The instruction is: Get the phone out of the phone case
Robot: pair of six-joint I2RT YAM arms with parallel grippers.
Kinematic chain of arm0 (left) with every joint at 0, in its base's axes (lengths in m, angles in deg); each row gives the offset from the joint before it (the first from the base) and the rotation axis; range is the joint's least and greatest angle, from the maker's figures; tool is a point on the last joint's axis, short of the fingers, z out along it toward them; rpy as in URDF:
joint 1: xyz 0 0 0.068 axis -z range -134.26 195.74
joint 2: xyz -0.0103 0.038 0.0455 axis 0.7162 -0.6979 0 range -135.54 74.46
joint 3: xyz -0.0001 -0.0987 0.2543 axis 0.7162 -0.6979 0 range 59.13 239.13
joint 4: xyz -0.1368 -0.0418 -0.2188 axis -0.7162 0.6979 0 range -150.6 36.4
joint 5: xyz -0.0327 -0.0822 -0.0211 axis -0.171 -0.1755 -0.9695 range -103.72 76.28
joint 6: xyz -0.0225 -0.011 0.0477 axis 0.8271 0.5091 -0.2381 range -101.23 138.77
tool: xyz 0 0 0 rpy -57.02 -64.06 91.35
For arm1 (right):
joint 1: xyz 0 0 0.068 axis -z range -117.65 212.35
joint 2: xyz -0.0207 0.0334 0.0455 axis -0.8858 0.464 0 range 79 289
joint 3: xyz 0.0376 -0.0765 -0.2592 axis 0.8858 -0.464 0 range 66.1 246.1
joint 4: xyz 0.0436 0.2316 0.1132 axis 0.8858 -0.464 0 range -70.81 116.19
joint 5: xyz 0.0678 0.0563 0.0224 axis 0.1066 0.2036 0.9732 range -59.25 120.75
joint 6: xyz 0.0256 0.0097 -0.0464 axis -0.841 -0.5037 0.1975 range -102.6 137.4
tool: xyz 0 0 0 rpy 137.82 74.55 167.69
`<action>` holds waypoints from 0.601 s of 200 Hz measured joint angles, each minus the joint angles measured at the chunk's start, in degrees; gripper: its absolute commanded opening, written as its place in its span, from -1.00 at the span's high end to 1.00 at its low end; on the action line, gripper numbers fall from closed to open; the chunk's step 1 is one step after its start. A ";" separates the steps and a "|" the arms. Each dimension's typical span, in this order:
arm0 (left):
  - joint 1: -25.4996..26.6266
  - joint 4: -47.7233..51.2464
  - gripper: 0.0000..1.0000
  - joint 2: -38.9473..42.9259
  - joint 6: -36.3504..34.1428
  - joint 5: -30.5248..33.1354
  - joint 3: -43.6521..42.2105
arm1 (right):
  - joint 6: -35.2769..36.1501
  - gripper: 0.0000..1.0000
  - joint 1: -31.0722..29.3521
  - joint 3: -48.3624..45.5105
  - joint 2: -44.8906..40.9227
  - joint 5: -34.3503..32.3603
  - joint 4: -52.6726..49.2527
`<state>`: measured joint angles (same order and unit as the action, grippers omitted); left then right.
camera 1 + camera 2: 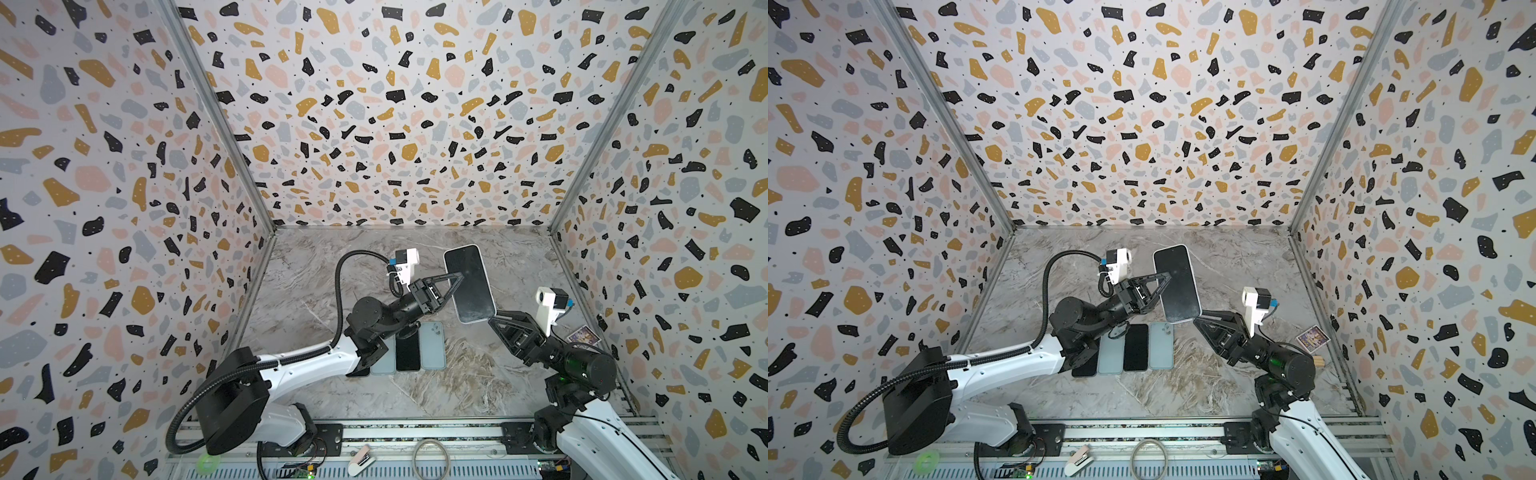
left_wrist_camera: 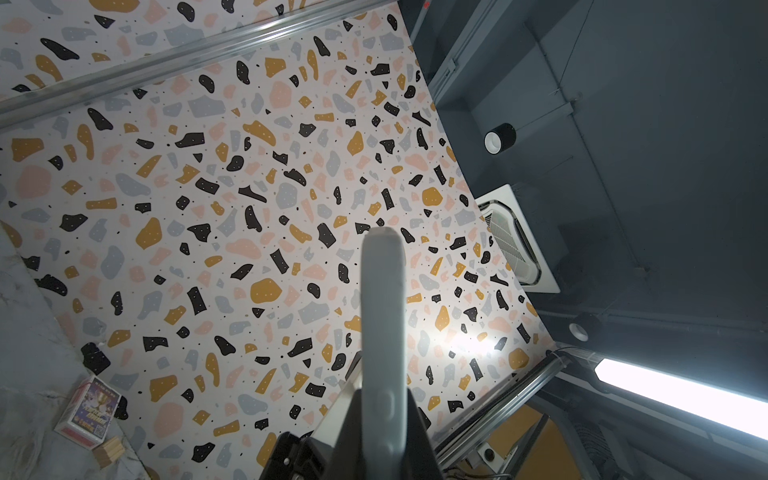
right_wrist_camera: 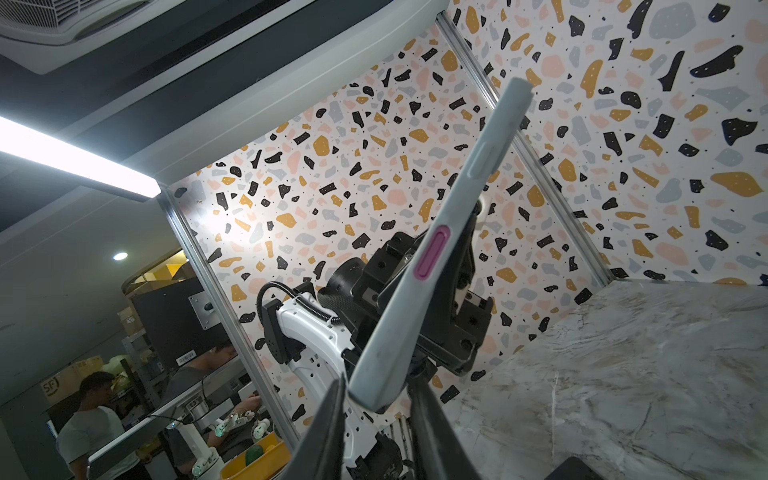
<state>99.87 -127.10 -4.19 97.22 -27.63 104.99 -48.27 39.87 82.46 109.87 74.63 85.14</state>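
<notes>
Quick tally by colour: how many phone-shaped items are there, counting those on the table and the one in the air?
Black phones, lying flat: 2 (one partly hidden)
Pale blue-grey slabs, lying flat: 2 (phone or case, cannot tell)
Cased phone, held in the air: 1
Total: 5

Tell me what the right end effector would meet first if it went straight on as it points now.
Likely the cased phone: a corner of it lies between the fingers of the right end effector, while the left end effector clamps its side. Whether they touch is unclear.
</notes>
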 measured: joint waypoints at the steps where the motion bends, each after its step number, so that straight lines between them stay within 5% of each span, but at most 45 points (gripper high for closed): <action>1: 0.00 0.00 1.00 0.00 -0.02 0.00 0.00 | 0.00 0.40 -0.02 0.00 -0.07 0.00 -0.04; 120: 0.04 2.27 1.00 1.16 -1.66 0.33 0.00 | -0.04 0.50 0.00 0.11 -0.94 -0.24 -1.64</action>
<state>99.92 -124.83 -3.04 95.56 -27.30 104.99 -48.31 39.87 82.57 108.93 74.39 83.50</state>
